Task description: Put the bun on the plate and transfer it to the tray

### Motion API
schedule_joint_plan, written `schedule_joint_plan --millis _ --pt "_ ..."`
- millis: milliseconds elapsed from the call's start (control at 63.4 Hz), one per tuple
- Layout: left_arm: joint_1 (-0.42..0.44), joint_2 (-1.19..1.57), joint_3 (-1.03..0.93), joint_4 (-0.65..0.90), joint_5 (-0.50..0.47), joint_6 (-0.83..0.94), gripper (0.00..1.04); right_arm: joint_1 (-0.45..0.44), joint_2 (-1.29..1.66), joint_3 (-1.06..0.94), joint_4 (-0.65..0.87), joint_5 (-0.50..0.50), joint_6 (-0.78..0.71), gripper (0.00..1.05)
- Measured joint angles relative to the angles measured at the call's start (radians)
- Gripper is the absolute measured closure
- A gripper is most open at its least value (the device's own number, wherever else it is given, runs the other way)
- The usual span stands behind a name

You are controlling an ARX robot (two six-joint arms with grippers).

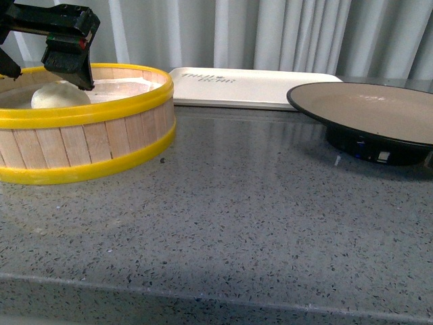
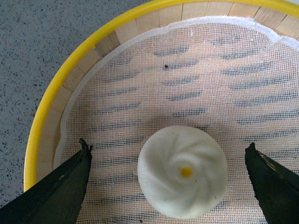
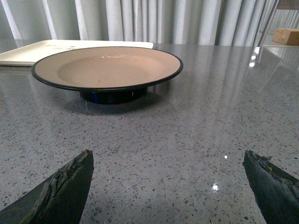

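Note:
The cream-white bun [image 1: 59, 95] [image 2: 182, 177], with a swirled top and a yellow dot, lies on mesh cloth inside the steamer basket [image 1: 88, 145] at the left. My left gripper [image 1: 49, 79] [image 2: 167, 145] hangs open just above it, one dark finger on each side and neither touching it. The brown plate [image 1: 379, 112] [image 3: 107, 70] with its black rim stands empty at the right. Behind, the off-white tray [image 1: 250, 84] [image 3: 28, 51] lies flat. My right gripper [image 3: 168, 156] is open over bare counter short of the plate, and does not show in the front view.
The yellow-rimmed wooden basket wall [image 2: 51, 107] rings the bun at a distance. Grey speckled counter [image 1: 237, 217] stretches between basket and plate. Curtains [image 1: 270, 34] close the back. A cardboard box [image 3: 287, 35] sits far off beyond the plate.

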Motion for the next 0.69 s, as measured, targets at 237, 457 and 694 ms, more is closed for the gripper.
schedule_joint_plan --millis 237,457,694 --pt "0.004 0.000 -0.026 0.007 -0.003 0.004 0.07 0.000 0.000 0.000 0.000 0.000 0.000 0.08" --pt "-0.001 0.000 -0.037 0.020 -0.008 0.016 0.10 0.000 0.000 0.000 0.000 0.000 0.000 0.08" --pt "-0.012 0.000 -0.037 0.034 -0.011 0.025 0.56 0.000 0.000 0.000 0.000 0.000 0.000 0.08"
